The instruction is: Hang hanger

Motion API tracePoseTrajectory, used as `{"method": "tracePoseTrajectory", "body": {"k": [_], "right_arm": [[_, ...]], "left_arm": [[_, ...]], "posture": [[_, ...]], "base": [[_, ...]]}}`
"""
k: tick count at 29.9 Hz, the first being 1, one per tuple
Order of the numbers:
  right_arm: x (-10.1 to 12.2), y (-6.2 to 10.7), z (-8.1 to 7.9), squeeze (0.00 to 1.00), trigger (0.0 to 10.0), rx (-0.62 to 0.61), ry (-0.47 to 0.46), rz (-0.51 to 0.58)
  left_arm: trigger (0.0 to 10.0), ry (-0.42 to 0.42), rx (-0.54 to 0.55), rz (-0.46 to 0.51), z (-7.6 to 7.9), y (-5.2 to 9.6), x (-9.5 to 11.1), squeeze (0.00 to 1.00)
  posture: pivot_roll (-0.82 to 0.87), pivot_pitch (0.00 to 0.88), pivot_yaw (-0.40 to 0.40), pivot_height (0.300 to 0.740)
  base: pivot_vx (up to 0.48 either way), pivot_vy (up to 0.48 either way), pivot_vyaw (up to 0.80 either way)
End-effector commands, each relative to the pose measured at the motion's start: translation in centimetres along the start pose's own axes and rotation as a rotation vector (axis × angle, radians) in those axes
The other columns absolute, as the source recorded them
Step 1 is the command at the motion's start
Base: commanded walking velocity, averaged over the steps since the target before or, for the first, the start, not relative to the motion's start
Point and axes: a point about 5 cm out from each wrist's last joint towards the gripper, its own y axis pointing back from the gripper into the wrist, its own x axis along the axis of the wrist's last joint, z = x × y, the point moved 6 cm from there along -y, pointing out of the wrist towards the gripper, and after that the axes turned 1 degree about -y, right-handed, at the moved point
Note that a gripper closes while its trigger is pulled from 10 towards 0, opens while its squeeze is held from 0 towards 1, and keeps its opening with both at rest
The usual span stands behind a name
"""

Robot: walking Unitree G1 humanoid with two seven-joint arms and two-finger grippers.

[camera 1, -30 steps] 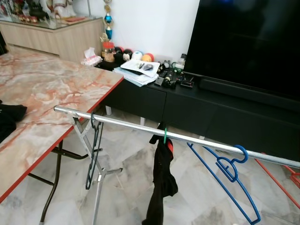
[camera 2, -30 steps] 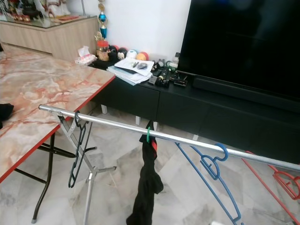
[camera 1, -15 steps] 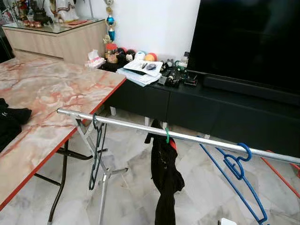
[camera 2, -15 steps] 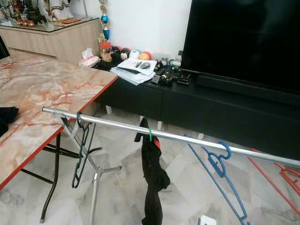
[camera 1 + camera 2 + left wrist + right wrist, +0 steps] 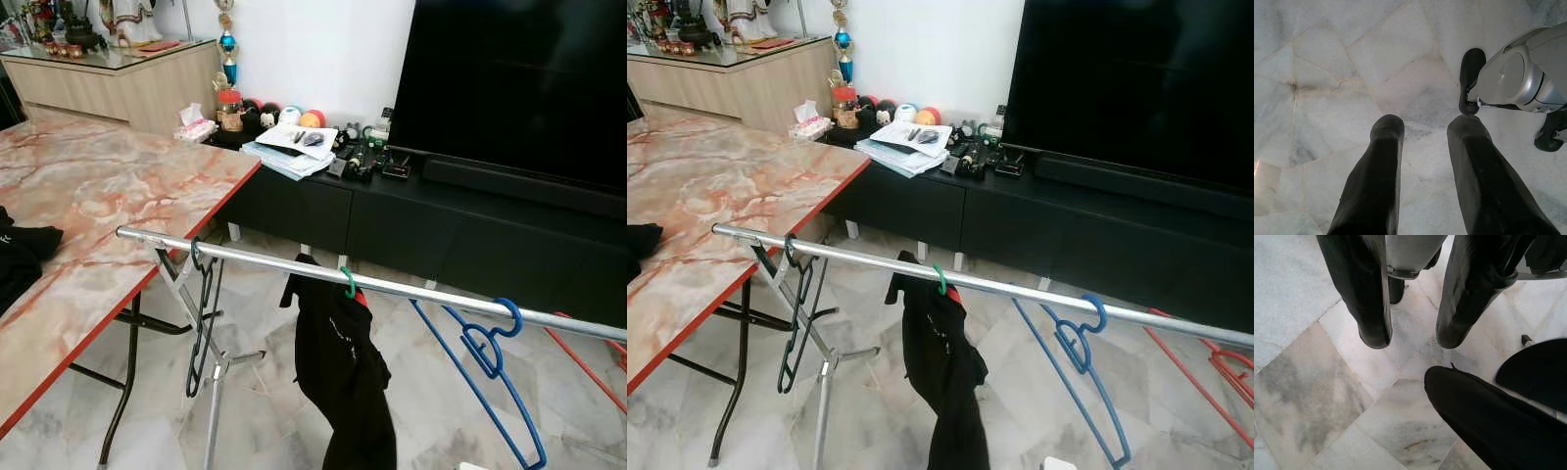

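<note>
With the green hanger (image 5: 347, 283) and its black garment (image 5: 341, 367) already hooked mid-rail (image 5: 255, 258), at twelve o'clock ahead, I judge it best to keep my left gripper (image 5: 1422, 129) and right gripper (image 5: 1409, 338), both parted and empty over the floor, clear of the cloth.

Shiny metal rail (image 5: 265, 259); blue plastic hanger (image 5: 490, 362); matt black cloth garment (image 5: 343, 372); glossy marble-look worktop (image 5: 98, 196); polished marble floor (image 5: 1327, 73).

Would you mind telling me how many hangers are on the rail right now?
4: a black hanger near the rail's left end, a green hanger holding the black garment, a blue hanger, and a red hanger partly cut off at right.
</note>
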Motion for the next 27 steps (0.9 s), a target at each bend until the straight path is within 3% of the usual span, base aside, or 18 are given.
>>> {"method": "tracePoseTrajectory", "body": {"k": [1, 27], "right_arm": [[0.0, 0.0, 0.4, 0.0, 10.0, -0.009, -0.001, 0.0], [-1.7, 0.4, 0.7, 0.0, 10.0, 0.0, 0.078, -0.031]], "left_arm": [[10.0, -0.01, -0.002, -0.017, 0.1, 0.0, -0.4, 0.0], [10.0, -0.028, -0.014, -0.024, 0.2, 0.1, -0.6, 0.0]], "posture": [[0.18, 0.0, -0.029, 0.74], [0.16, 0.0, -0.018, 0.74]], "base": [[0.0, 0.0, 0.0], [0.0, 0.0, 0.0]]}}
